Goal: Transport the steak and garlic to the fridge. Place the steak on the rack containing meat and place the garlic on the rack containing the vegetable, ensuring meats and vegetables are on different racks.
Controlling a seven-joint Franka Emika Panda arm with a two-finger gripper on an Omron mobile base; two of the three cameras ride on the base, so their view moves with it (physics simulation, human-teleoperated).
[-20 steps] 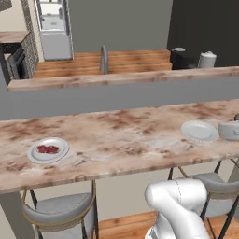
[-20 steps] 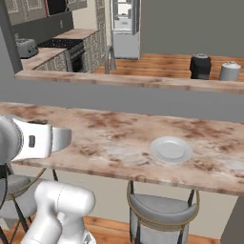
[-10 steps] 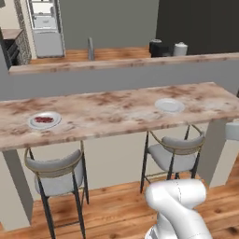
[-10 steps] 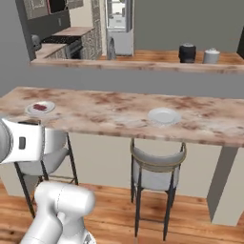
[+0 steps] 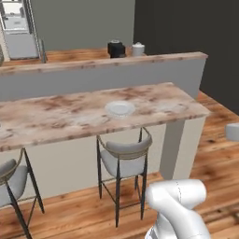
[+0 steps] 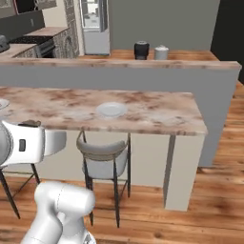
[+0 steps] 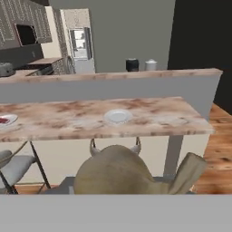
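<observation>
The garlic (image 7: 118, 171) sits directly at the front of the hand view, in the place where the fingers would rise, so I judge that the tool (image 6: 59, 142) is clamped on it; the fingertips themselves are hidden behind the bulb. The bulb's stem end points to the right in this view.

The fridge (image 7: 80, 44) stands far ahead and a little to the left of the tool, behind the table (image 7: 68, 120) and the raised ledge (image 7: 113, 75). The table lies across the direct way, so the base probably needs to go around its right end.

The steak (image 7: 3, 120) lies on a plate at the far left of the table, well apart from the tool. An empty white plate (image 7: 118, 116) is near the middle.

The arm is folded low, with the hand held about level and pointing forward.
</observation>
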